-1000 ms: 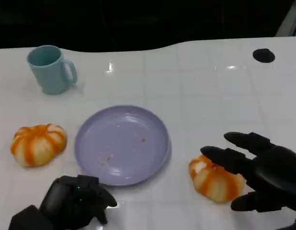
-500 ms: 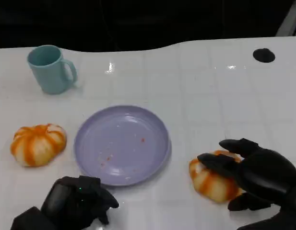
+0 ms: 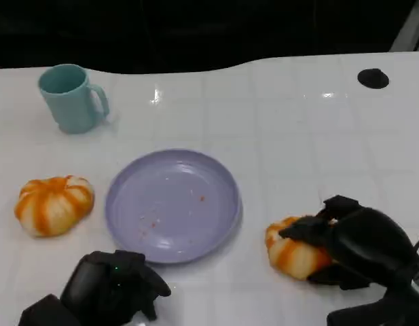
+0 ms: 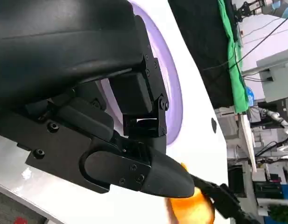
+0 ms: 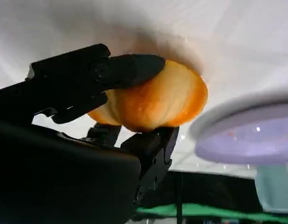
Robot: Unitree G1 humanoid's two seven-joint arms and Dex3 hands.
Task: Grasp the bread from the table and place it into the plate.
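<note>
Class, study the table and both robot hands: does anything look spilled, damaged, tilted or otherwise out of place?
Only one small thing: the round lavender plate has a few orange-red crumbs on its surface. The light blue mug stands upright, and both orange-striped bread rolls look intact, one left of the plate, one gripped by the right hand.

No text, label, brand, number or sign can be read in any of the views. The bench point(image 3: 297, 122), the plate point(image 3: 128, 204), the cup point(image 3: 70, 98) and both pieces of bread point(image 3: 53, 204) carry no lettering. The clutter seen in the far background of the left wrist view is too small and blurred to yield any words.
</note>
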